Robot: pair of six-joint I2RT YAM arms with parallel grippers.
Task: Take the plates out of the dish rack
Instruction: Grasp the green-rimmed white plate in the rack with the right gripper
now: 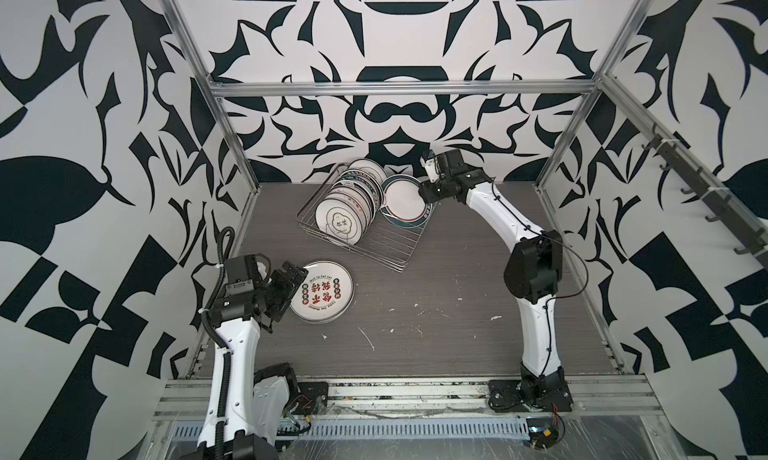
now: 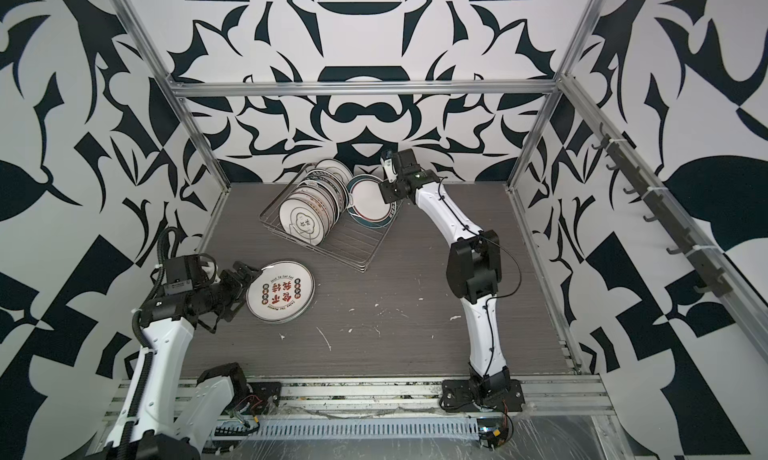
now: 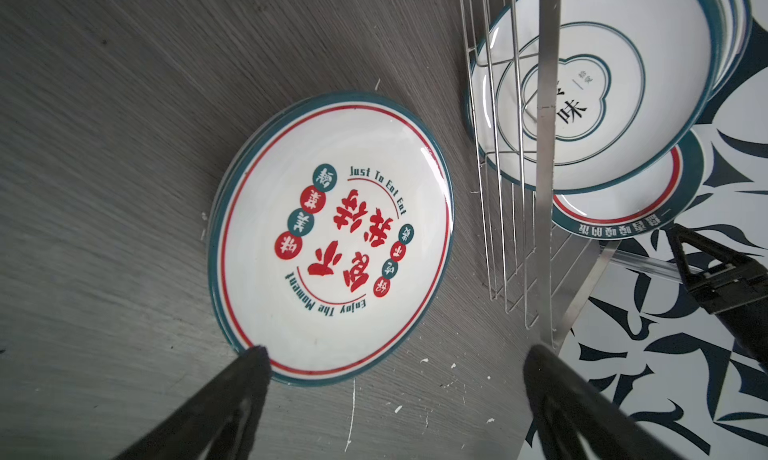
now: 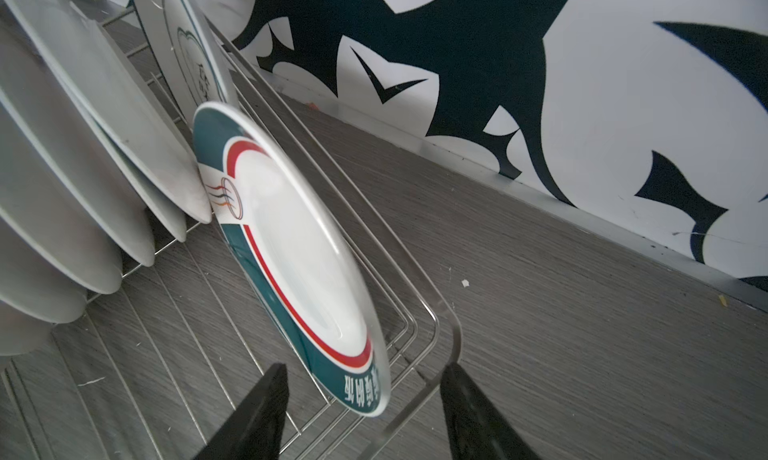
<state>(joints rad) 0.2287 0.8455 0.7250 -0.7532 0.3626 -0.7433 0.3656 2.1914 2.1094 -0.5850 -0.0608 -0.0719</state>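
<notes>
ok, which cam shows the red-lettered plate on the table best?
Left wrist: the red-lettered plate sits close and central, with its print fully legible. Both top views show it whole but small, and the fine text is hard to read. The right wrist view misses it entirely.

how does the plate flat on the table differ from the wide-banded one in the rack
The table plate lies flat outside the dish rack; the wide-banded plate stands tilted on edge inside it. The table plate has a thin teal rim and red characters across its centre; the wide-banded plate's centre is plain white. Both are round, white, trimmed in teal and red.
</notes>
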